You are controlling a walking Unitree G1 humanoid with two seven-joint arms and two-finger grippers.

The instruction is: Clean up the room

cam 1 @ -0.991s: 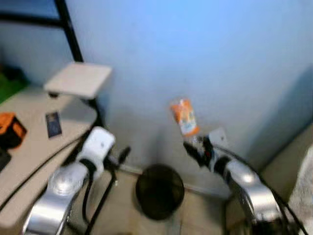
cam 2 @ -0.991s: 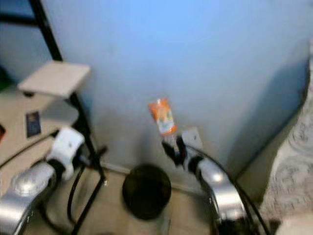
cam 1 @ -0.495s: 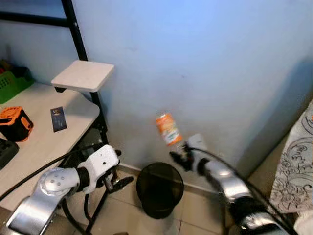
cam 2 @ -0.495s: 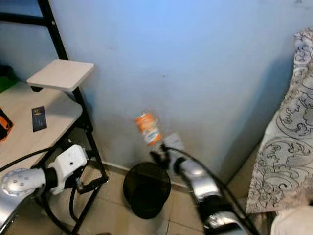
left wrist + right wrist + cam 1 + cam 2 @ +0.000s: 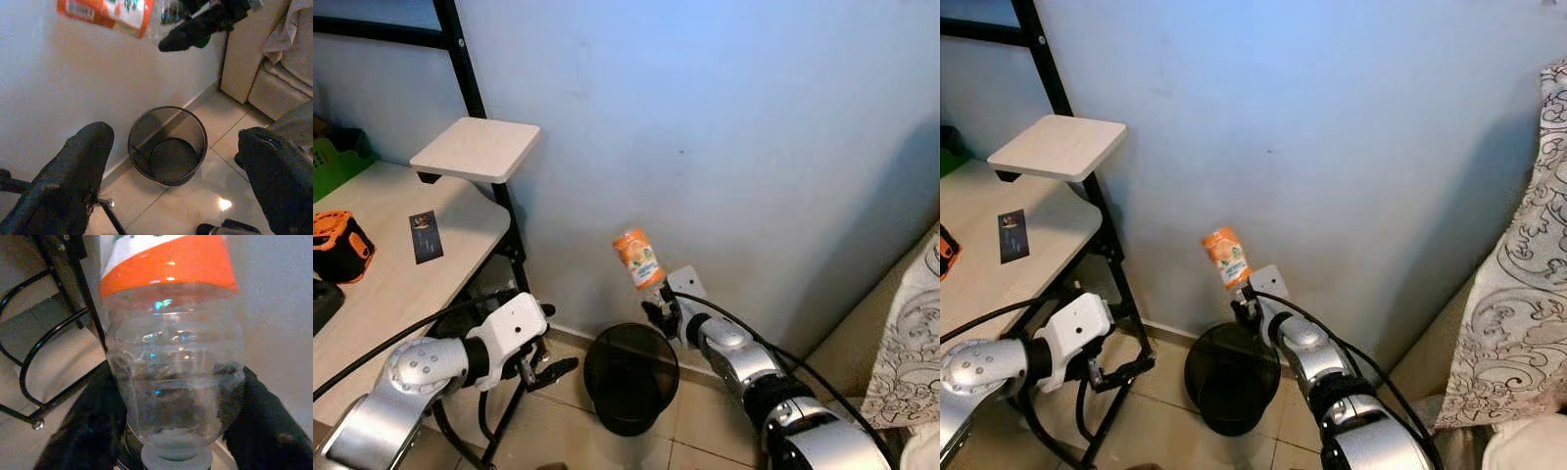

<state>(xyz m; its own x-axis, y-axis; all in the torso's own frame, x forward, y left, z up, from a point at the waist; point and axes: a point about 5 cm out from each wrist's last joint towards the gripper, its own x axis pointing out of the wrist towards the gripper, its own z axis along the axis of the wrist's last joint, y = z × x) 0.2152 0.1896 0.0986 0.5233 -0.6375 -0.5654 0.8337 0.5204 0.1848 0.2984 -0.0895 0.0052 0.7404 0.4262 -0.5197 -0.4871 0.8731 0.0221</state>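
From the left eye view I have the right gripper (image 5: 658,310) raised in front of the blue wall (image 5: 724,117), its jaws clamped on the neck end of a clear plastic bottle (image 5: 638,258) with an orange label. The bottle stands base-up, tilted a little, above the far rim of a black mesh wastebasket (image 5: 631,377) that sits on the tiled floor (image 5: 705,446) against the wall. My left gripper (image 5: 553,370) hangs low beside the black metal frame (image 5: 460,69) of the worktop (image 5: 382,294), just left of the wastebasket. On the worktop lie a dark card (image 5: 425,236) and an orange-and-black box (image 5: 335,247); a small pale shelf (image 5: 475,149) sticks out above it.

The right eye view gives me the same layout, with a patterned cloth (image 5: 1518,323) hanging at the right edge.

In the left wrist view my left jaws stand wide apart, holding nothing, and between the fingers (image 5: 68,181) I look down into the wastebasket, where I can make out nothing inside. The bottle and the right gripper's black fingers show above it.

In the right wrist view the bottle is close up, cap end nearest the camera, with the fingers (image 5: 93,431) pressed on either side of its clear shoulder.
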